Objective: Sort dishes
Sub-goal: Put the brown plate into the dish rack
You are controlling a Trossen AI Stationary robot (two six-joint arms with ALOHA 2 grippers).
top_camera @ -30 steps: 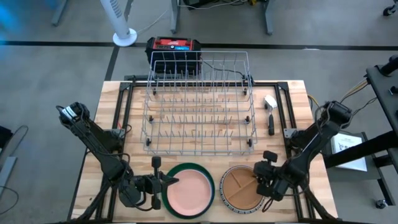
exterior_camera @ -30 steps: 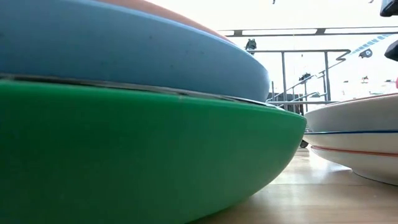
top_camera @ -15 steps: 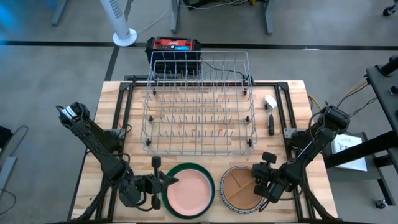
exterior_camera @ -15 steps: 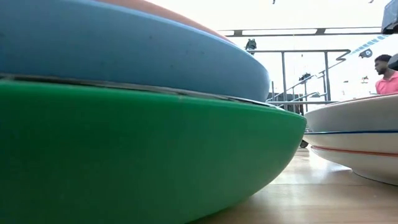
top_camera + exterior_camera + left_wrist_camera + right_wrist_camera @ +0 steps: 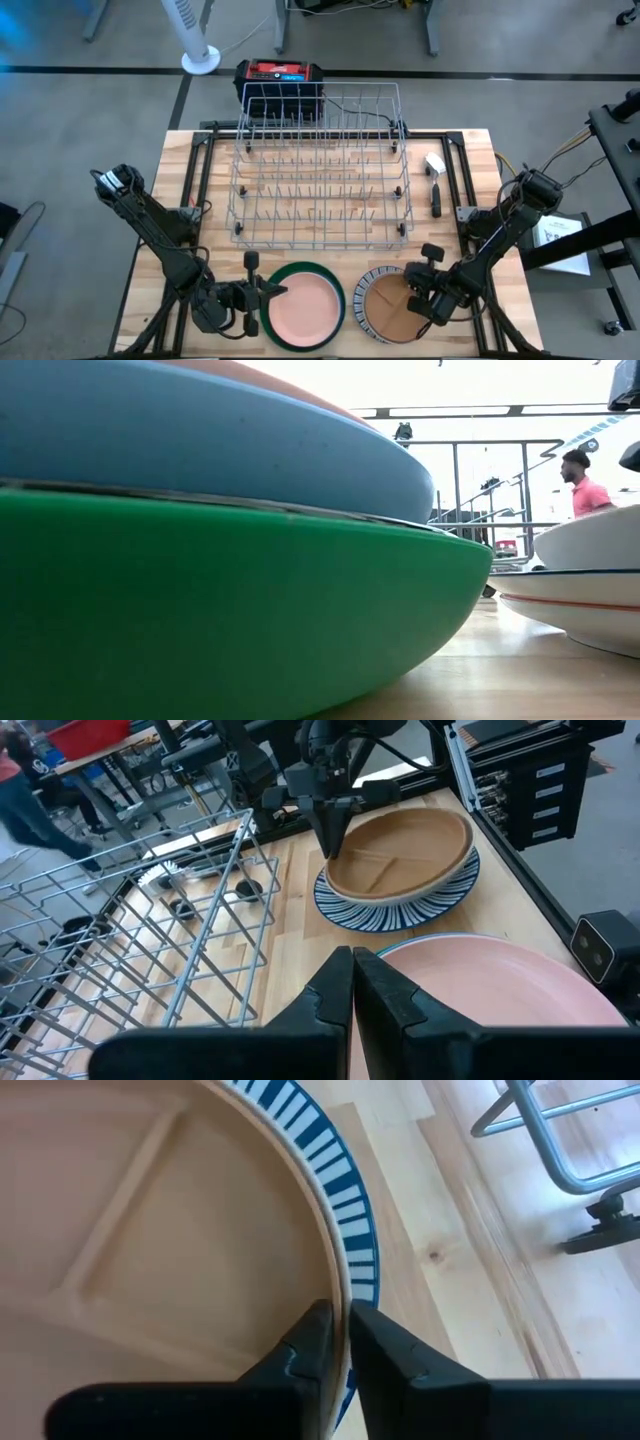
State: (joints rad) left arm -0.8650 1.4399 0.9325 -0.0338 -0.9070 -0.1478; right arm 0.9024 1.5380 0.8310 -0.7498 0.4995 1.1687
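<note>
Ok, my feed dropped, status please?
Right gripper shut on tan dish rim, tilting it off striped plate. Left gripper shut, beside pink plate. Rack empty.

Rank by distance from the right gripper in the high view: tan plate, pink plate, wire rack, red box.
1. tan plate, pinched at its rim by the right gripper
2. pink plate, toward the left arm
3. wire rack, mid-table
4. red box, beyond the rack

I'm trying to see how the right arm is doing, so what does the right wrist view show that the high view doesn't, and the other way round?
Only the right wrist view shows the right gripper pinching the tan plate's rim. Only the high view shows the whole wire rack, the pink plate and the left gripper beside it. Both show the tan plate on the striped plate.
</note>
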